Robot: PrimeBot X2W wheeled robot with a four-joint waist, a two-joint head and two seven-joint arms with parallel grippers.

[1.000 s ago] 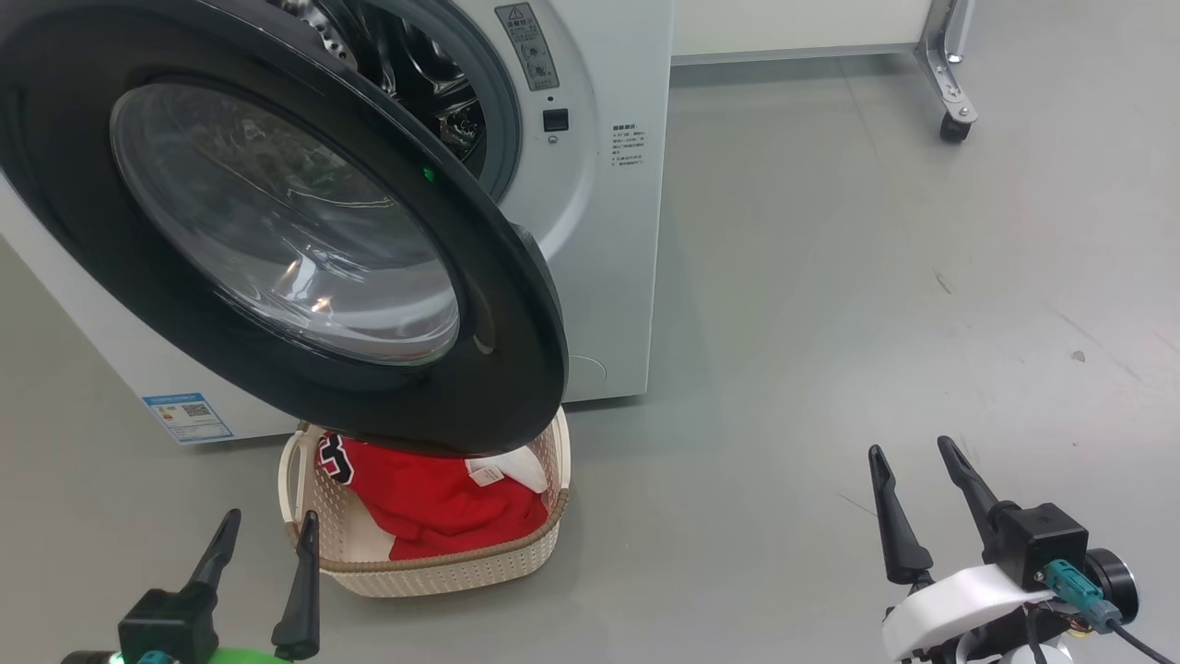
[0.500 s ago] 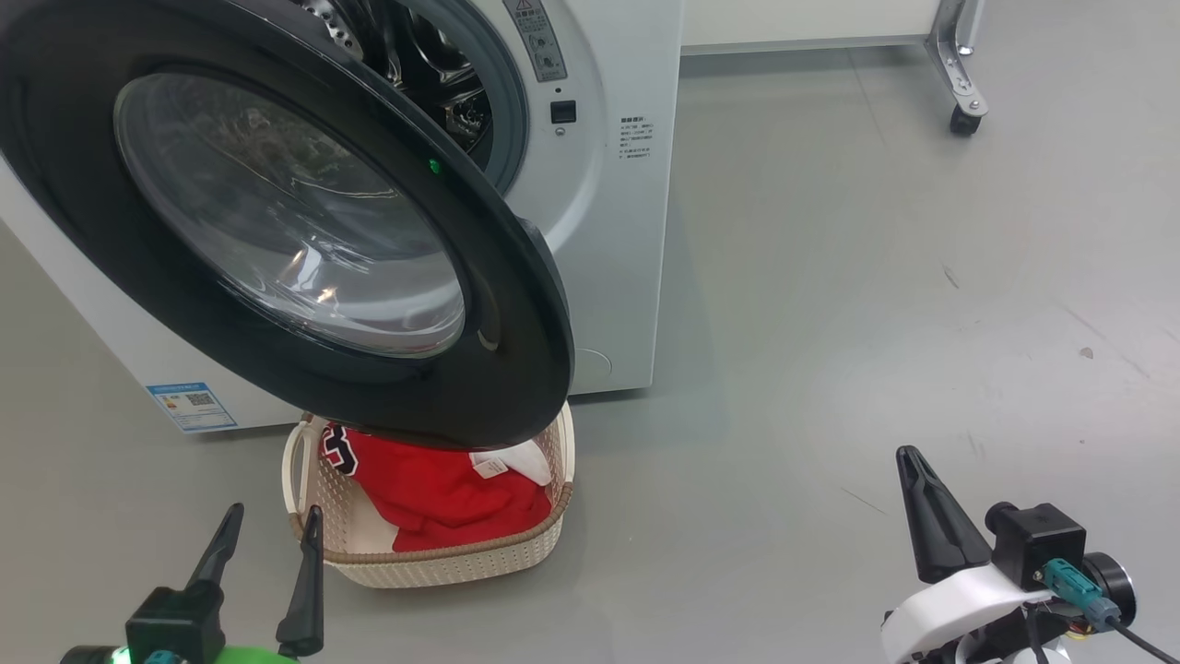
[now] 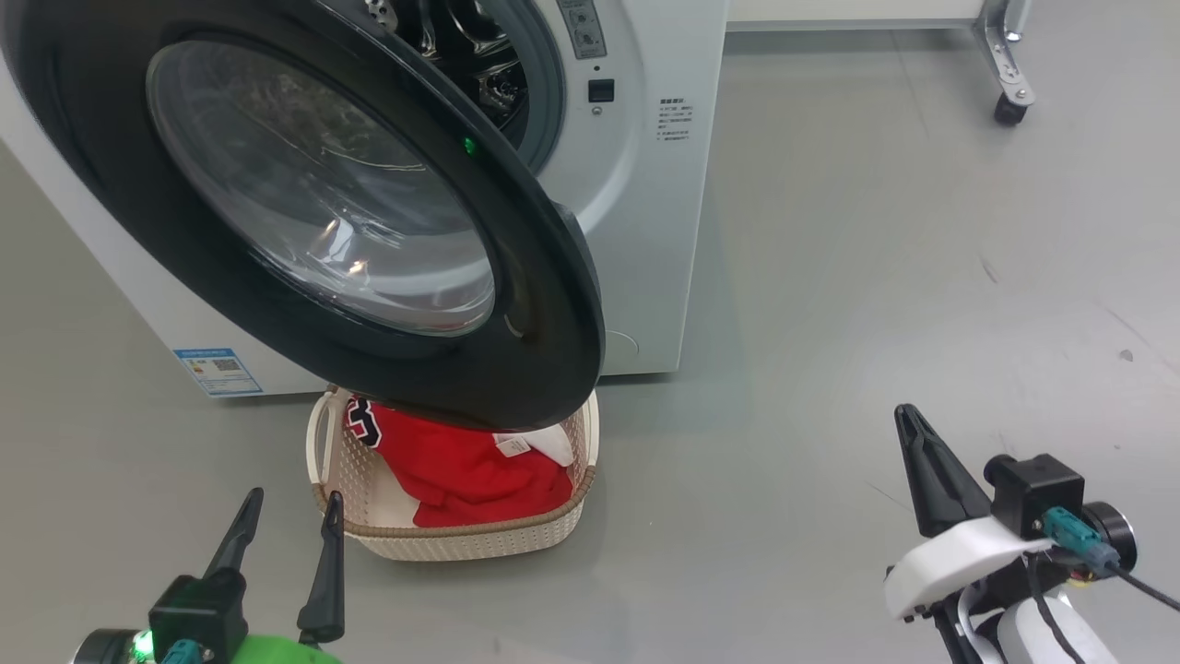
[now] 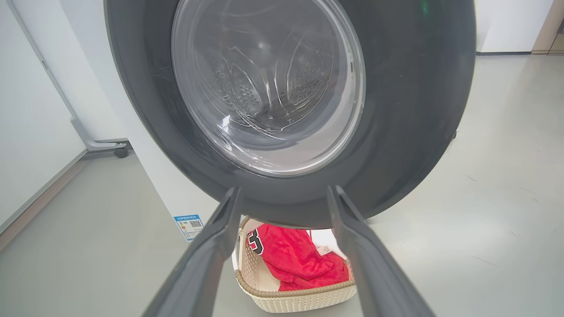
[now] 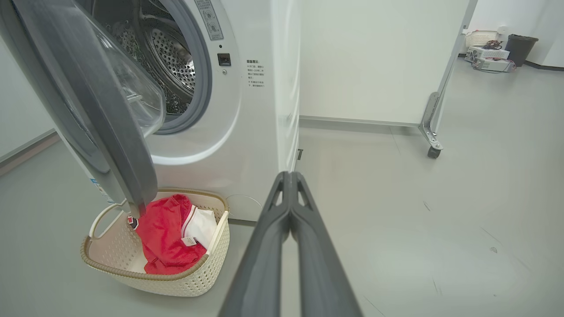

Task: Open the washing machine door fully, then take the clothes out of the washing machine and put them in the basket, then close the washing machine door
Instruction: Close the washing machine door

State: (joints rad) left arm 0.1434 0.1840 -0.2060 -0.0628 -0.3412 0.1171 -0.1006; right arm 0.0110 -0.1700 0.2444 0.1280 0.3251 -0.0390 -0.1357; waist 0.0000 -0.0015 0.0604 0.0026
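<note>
The washing machine door (image 3: 323,212) stands swung open, its black ring hanging over the basket (image 3: 461,544) on the floor before the white washing machine (image 3: 645,231). Red clothes (image 3: 461,470) lie in the basket, a dark numeral and a white tag showing. My left gripper (image 3: 293,498) is open and empty at the lower left, just left of the basket; its wrist view looks at the door (image 4: 418,110) with the clothes (image 4: 295,259) below. My right gripper (image 3: 906,413) is shut on nothing, over bare floor well right of the basket (image 5: 176,281). The steel drum (image 5: 172,57) shows behind the door.
A blue label (image 3: 219,369) sits low on the machine's front. A metal frame leg with a caster (image 3: 1009,111) stands at the back right under a white panel. Grey floor stretches right of the machine. A black bin (image 5: 520,48) stands far off.
My right gripper's fingers have come together from open to shut. The head camera has shifted, sliding the whole picture right and slightly up. The left gripper stays open.
</note>
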